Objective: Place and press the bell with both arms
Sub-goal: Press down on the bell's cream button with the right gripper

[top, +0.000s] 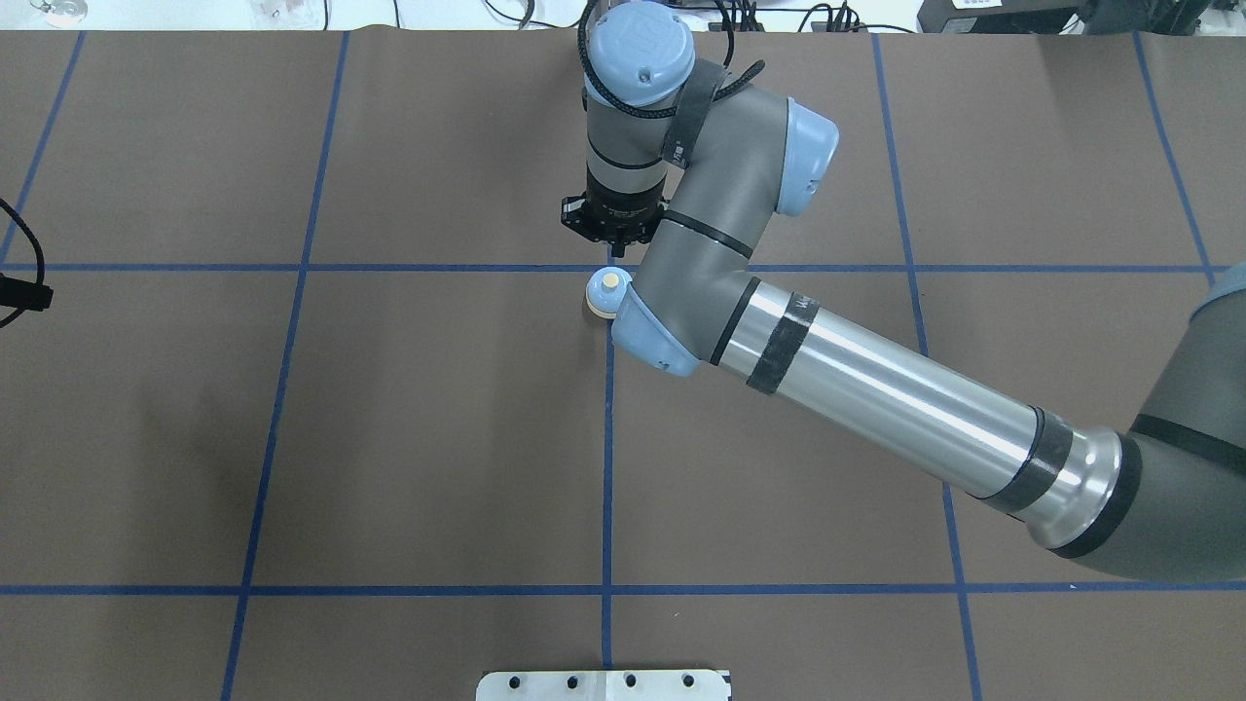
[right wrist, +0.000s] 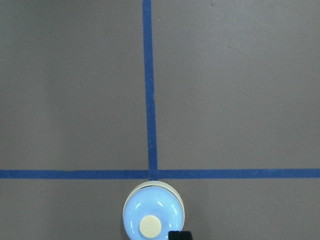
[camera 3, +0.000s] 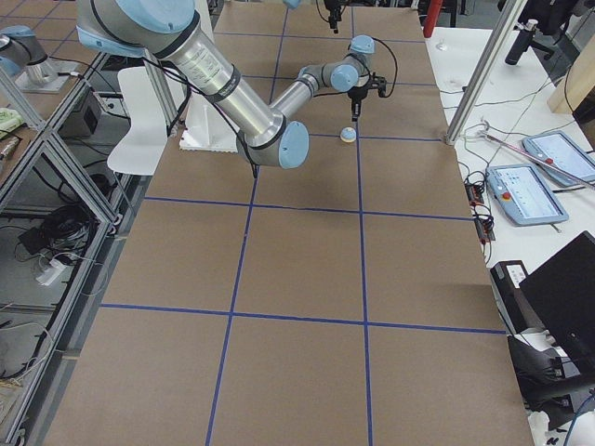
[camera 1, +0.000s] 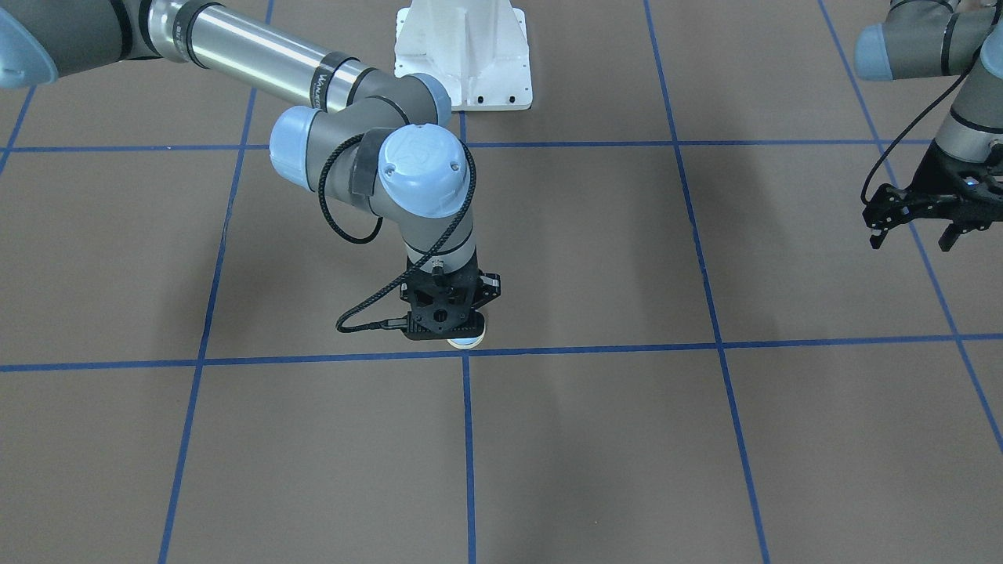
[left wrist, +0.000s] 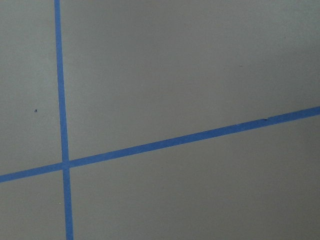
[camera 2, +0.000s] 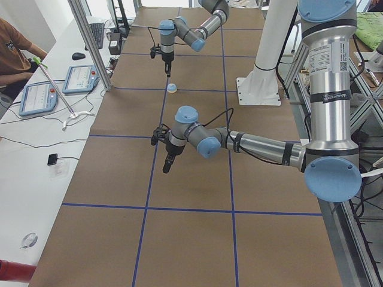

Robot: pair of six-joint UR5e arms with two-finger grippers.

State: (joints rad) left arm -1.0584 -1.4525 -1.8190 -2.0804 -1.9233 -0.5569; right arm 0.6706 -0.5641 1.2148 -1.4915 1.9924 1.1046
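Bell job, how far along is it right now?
Done: the bell stands on the table by a tape crossing, free of any grip. In hand: the right gripper hangs above it, a gap between them. Left: the press, as far as shows; the left gripper is open, far off to the side.

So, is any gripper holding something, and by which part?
Nothing is held. The bell stands on the table under the right gripper; the left gripper is empty.

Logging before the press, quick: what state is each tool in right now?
Left tool: open, empty.
Right tool: closed, holding nothing, poised over the bell.
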